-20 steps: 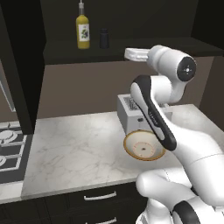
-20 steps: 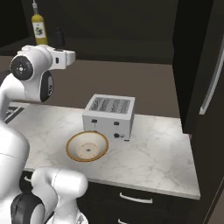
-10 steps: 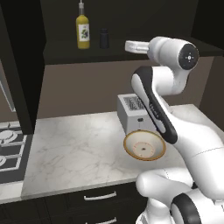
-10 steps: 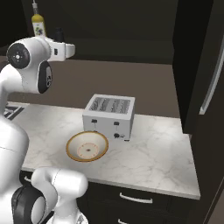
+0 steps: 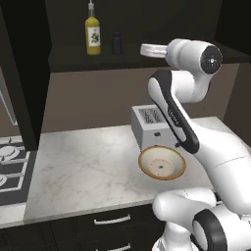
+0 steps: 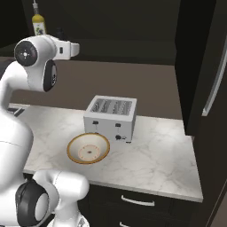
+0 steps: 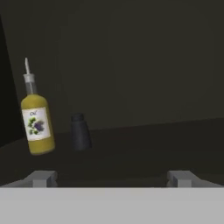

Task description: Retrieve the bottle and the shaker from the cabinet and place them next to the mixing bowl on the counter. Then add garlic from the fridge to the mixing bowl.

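A yellow bottle (image 5: 92, 33) (image 6: 38, 24) (image 7: 37, 122) with a pour spout stands upright on the dark cabinet shelf (image 5: 73, 62). The small dark shaker (image 5: 116, 43) (image 7: 81, 132) is just right of it. My gripper (image 5: 143, 49) (image 6: 76, 48) (image 7: 112, 179) hovers at shelf height, right of the shaker and apart from it, open with nothing between its fingers. The tan mixing bowl (image 5: 162, 163) (image 6: 88, 148) sits on the marble counter (image 5: 83, 171) in front of the toaster. The garlic is out of view.
A silver toaster (image 5: 149, 125) (image 6: 111, 116) stands behind the bowl. A stove (image 5: 10, 166) borders the counter's left end. The dark fridge (image 6: 208, 88) rises at the right. Drawers run under the counter edge.
The arm has lifted the hand up to shelf level, closer to the cabinet. The jaws have stayed open, and bottle, shaker and bowl have not moved.
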